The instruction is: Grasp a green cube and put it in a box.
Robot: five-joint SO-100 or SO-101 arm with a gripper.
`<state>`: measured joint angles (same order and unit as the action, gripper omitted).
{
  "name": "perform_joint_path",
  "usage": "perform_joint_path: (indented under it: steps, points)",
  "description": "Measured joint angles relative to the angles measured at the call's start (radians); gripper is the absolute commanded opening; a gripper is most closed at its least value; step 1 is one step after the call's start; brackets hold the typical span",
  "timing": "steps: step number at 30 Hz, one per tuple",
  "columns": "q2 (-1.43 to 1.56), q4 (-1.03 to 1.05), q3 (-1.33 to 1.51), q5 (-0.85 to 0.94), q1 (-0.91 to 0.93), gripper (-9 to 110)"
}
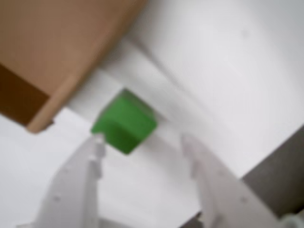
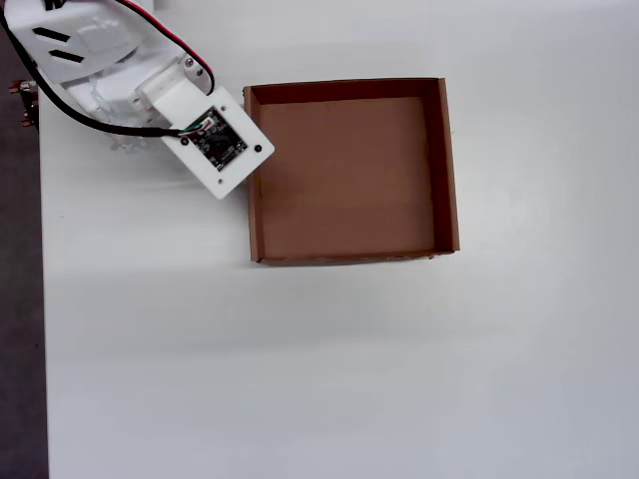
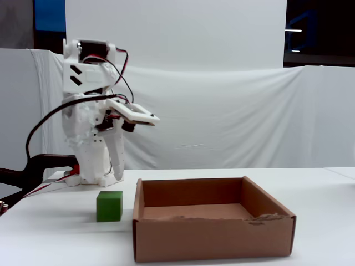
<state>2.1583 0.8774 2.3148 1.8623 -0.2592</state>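
The green cube lies on the white table just outside a corner of the brown cardboard box. My gripper is open. Its two white fingers point at the cube from just short of it, and the left fingertip is close to the cube's near edge. Nothing is held between the fingers. In the fixed view the cube stands a little left of the box, below the arm. Seen from overhead, the arm's wrist hides the cube beside the box's left wall.
The box's bottom holds nothing. The table's left edge borders a dark floor, also seen at the lower right of the wrist view. The arm's base and cables sit at the far left of the fixed view.
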Motion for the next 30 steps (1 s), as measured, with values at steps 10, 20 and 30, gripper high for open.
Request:
perform_joint_path:
  steps: [10, 20, 30]
  points:
    - [-0.005, 0.055, -0.008, 0.252, -0.037, 23]
    - [-0.052, -0.011, -0.026, 0.408, -0.028, 23]
    - [-0.138, -0.071, -0.051, 0.417, -0.028, 22]
